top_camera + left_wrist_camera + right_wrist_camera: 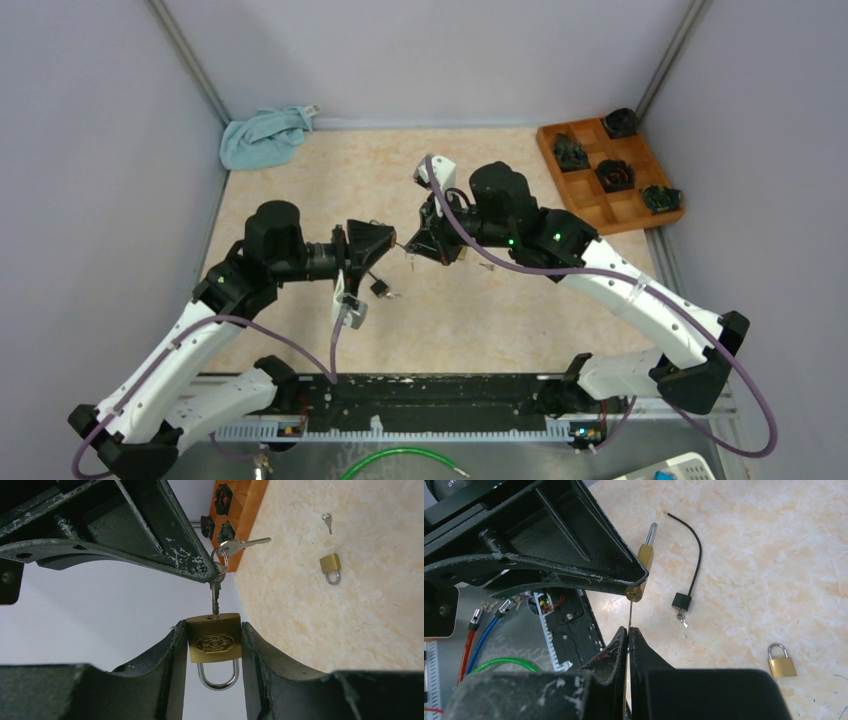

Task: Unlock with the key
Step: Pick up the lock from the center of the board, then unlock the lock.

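A small brass padlock (214, 642) is held sideways between the fingers of my left gripper (213, 630), which is shut on its two sides. A silver key (215, 597) stands in the keyhole on the lock's end face. My right gripper (629, 630) is shut on that key's head, and in the right wrist view the blade runs as a thin line up to the padlock (644, 556). A second key (245, 544) dangles from the same ring. In the top view both grippers meet tip to tip above the table's middle, left gripper (385, 242) and right gripper (420, 243).
A black cable lock (681, 601) with keys lies on the table below the grippers. Another brass padlock (330, 565) and a loose key (327, 522) lie nearby. A wooden compartment tray (590, 190) stands back right, and a blue cloth (263, 137) lies back left.
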You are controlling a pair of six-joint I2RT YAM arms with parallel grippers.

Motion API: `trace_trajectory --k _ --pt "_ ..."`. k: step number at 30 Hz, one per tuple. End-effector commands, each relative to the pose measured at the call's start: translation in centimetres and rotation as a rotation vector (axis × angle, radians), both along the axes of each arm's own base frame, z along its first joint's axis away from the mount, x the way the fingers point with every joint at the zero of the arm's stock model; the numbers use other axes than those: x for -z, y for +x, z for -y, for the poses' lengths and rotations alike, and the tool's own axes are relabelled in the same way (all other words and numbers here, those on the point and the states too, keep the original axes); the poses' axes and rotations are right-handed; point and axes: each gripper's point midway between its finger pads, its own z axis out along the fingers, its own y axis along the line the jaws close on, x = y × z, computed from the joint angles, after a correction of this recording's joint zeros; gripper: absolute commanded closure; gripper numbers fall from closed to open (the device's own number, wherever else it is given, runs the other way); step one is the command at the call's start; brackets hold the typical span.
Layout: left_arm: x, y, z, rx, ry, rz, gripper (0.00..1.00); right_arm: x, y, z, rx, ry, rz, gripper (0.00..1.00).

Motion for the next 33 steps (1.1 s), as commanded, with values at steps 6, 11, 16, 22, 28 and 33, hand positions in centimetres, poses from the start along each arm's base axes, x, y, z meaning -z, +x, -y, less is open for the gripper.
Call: trace_trajectory --k 6,11,16,22,28,33 --pt "-2.0 -0.4 0.2 0.023 -0.031 0.054 1.0 -3.8 0.1 -0.8 -0.018 0.096 0.079 1.0" --pt "-2.1 -0.5 0.2 0.024 -0.034 0.049 1.0 -3.8 0.4 -1.0 -0.012 0.1 0.084 1.0" --pt "-2.0 -0.5 0.2 0.025 -0.034 0.046 1.0 -3.9 0.6 -1.3 -0.007 0.114 0.093 1.0" --pt "-2.2 -0.4 0.2 0.023 -0.038 0.047 1.0 -3.6 0.8 -1.5 -0.004 0.108 0.088 1.0" --pt "-2.1 -0.4 0.2 0.023 -0.036 0.045 1.0 -2.7 1.5 -1.8 0.017 0.08 0.084 1.0" --pt "-2.1 -0.4 0.2 0.025 -0.032 0.039 1.0 -2.2 1.9 -2.2 0.029 0.058 0.098 1.0"
